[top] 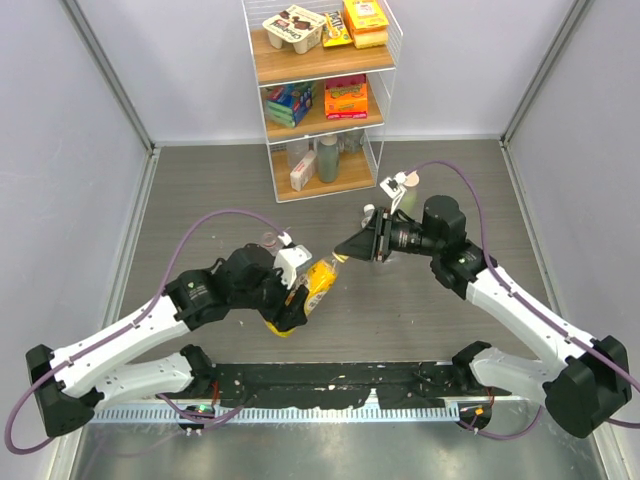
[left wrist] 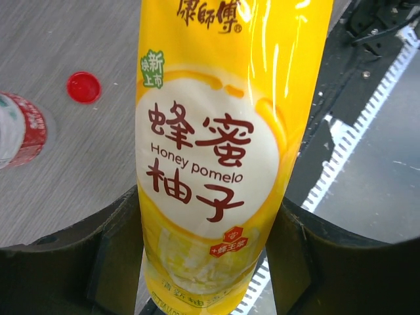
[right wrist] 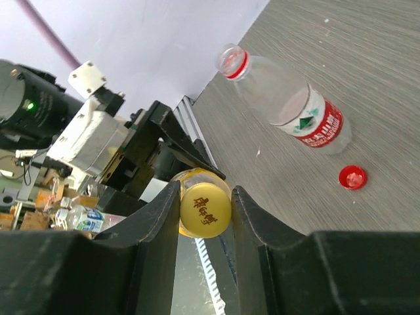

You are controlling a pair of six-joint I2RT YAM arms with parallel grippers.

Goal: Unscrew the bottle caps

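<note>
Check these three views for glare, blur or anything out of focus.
Top external: even light, soft shadows, nothing blurred. Left wrist: white glare streaks run down the juice bottle, yet its label print stays sharp. Right wrist: yellow cap crisp, its print readable.

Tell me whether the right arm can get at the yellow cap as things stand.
Yes, it looks so: the right gripper sits around the yellow cap, fingers touching both sides, while the left gripper holds the juice bottle tilted towards it.

Lab test cell — plain walls [top: 70,150], wire rack [top: 322,72] w/ snack goods [top: 346,98].
</note>
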